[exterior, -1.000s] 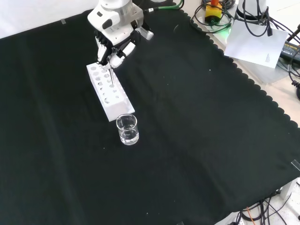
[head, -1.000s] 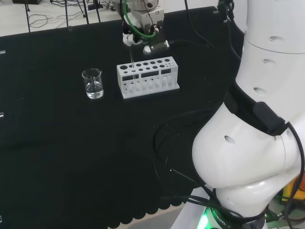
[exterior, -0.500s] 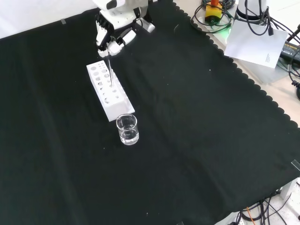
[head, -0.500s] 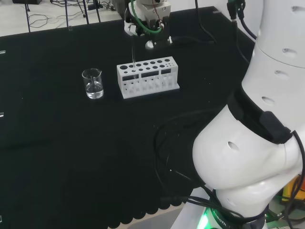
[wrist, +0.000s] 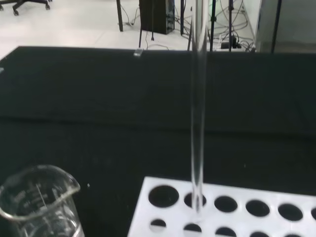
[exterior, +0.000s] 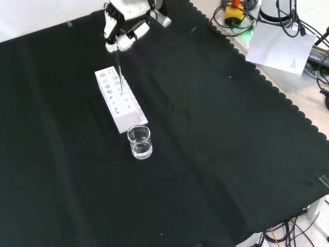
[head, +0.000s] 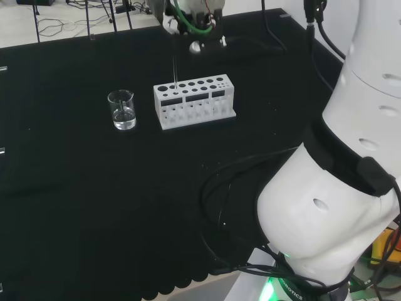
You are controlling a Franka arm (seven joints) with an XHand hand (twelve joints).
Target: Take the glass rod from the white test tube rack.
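- Black and white hand: fingers pinch the thin clear glass rod by its top.
- Rod: hangs below your hand, tip at a hole of the white plastic test tube rack.
- Risk: drift sideways and you snag the tip, tipping the rack.

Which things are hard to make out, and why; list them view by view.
Head view: the glass rod is a faint pale line against black cloth below the robot hand. Front view: the rod is thin and easily lost over the white test tube rack; the beaker shows mainly by rim glints. Wrist view: the rod appears close and soft-edged.
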